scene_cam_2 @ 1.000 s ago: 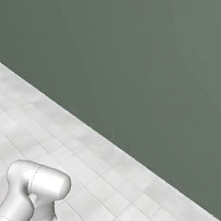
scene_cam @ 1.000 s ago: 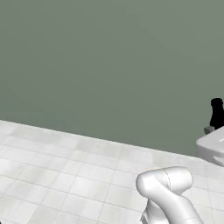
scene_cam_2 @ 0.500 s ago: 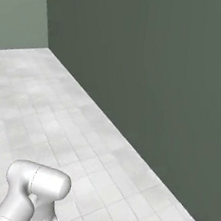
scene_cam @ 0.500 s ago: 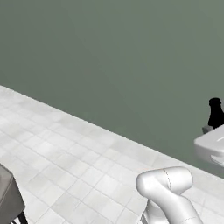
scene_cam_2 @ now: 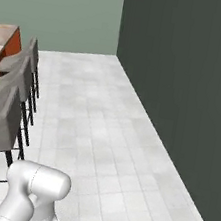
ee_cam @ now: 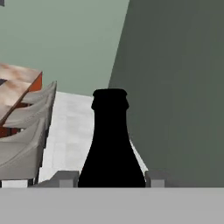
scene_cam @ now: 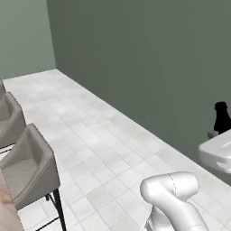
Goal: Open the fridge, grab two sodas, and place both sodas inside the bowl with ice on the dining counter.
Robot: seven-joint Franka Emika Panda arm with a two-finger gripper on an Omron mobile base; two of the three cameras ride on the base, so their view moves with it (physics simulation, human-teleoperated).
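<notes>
The fingers (ee_cam: 111, 178) grip a dark soda bottle (ee_cam: 110, 144) upright, seemingly level, pointing past grey stools (ee_cam: 24, 131) beside the dining counter (ee_cam: 15, 89).

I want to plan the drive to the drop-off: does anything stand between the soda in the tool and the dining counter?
Yes. The soda sits clamped in the tool. A row of grey stools lines the near edge of the dining counter, between it and the open tiled floor. The bowl with ice cannot be judged.

grey stools (scene_cam: 28, 167) in a row, white tiled floor (scene_cam_2: 109, 132), grey-green wall (scene_cam: 149, 63)
</notes>
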